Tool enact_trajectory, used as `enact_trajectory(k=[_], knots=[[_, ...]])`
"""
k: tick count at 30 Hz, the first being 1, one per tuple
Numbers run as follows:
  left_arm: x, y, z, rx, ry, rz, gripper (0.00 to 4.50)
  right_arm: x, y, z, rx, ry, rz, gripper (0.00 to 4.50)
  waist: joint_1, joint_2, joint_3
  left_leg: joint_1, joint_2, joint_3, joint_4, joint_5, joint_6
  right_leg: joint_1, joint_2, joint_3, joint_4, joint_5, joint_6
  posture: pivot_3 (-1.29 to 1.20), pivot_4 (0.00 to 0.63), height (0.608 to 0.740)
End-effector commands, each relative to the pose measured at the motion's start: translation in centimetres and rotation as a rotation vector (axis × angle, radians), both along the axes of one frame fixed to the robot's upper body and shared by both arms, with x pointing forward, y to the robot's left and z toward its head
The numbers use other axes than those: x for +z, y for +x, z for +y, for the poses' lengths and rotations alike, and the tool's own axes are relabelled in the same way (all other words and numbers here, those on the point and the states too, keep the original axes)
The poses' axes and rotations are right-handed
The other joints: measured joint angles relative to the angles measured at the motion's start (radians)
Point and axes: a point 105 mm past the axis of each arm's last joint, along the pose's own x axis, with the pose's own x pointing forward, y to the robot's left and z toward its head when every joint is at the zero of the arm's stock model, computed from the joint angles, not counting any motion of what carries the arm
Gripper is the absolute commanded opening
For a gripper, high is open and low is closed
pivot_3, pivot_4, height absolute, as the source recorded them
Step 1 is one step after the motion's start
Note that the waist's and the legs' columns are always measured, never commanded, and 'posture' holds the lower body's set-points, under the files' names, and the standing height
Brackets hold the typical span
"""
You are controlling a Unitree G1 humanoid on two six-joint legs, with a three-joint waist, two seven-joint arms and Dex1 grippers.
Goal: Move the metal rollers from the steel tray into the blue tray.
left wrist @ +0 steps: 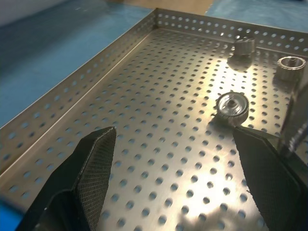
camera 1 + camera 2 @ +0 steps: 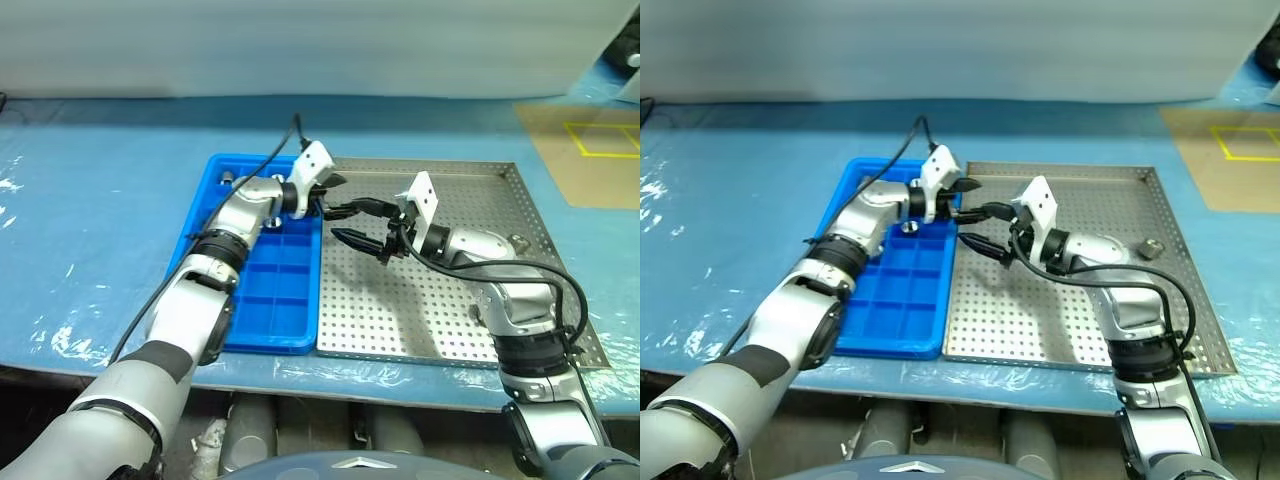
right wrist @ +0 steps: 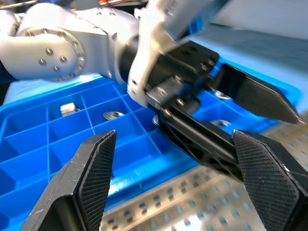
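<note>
Metal rollers (image 1: 232,106) lie loose on the perforated floor of the steel tray (image 2: 520,190), three showing in the left wrist view: the nearest sits ahead of the left gripper (image 2: 340,197), beyond its fingertips and off toward one finger, not between the jaws, with two more farther off near the rim. Left jaws stand open and empty over the seam between the steel tray and the blue tray (image 2: 290,340). Right gripper (image 2: 362,224) is spread wide, holding nothing, close beside the left one; more rollers rest in blue compartments (image 3: 113,115).
</note>
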Motion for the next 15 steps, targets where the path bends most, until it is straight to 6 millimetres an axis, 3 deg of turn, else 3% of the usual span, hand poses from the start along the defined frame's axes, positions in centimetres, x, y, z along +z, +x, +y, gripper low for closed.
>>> enact_trajectory(k=[1, 7, 15], knots=[[1.2, -0.8, -2.9, -0.085, 0.007, -0.073, 4.05, 1.1, -1.4, -1.4, -0.082, 0.009, -0.029, 3.95, -0.020, 0.000, 0.000, 0.000, 0.000, 0.000, 0.000, -0.001, 0.001, 0.000, 0.000, 0.000, 0.000, 0.000, 0.000, -0.47, 0.150, 0.740], [0.0, -1.1, -5.2, -0.063, 0.054, -0.054, 4.05, 1.2, -3.3, -5.2, -0.295, -0.003, -0.040, 3.95, -0.077, 0.000, 0.000, 0.001, 0.000, 0.002, 0.002, -0.004, 0.006, 0.002, 0.002, 0.003, -0.004, 0.001, 0.002, -0.62, 0.150, 0.740], [-2.2, -0.2, -5.5, 0.074, 0.164, -0.062, 4.05, 1.0, -5.9, -10.1, -0.578, -0.006, -0.058, 3.95, -0.137, 0.001, -0.001, 0.003, 0.001, 0.001, 0.003, -0.008, 0.009, 0.010, 0.005, 0.003, -0.016, 0.003, 0.005, -0.72, 0.150, 0.740]])
